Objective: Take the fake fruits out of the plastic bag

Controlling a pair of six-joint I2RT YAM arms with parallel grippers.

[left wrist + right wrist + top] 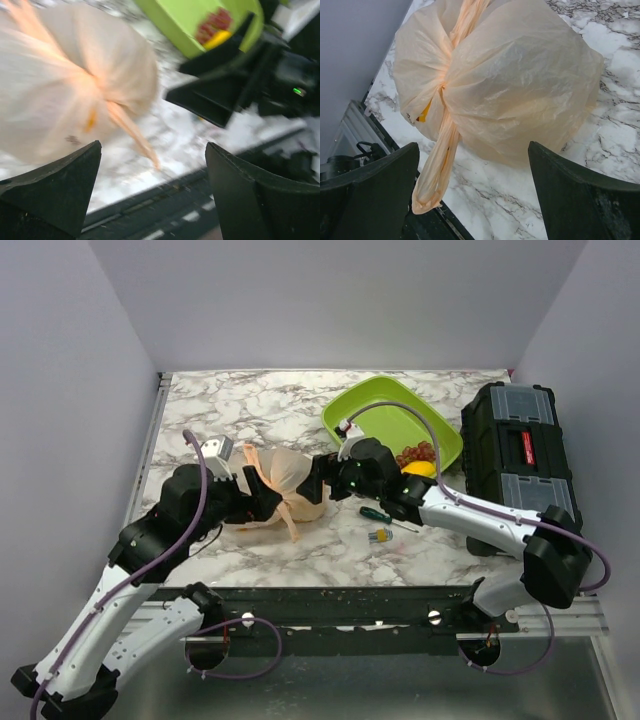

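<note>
Left claw (pixel 152 146) and right claw (pixel 473 146), both released, flank one knotted plastic bag (pixel 520 85).

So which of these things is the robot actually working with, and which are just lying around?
For the job:
plastic bag, tied shut
fake fruits, some already in the green tray

Just lying about:
screwdriver
small yellow-and-blue item
black toolbox
</note>
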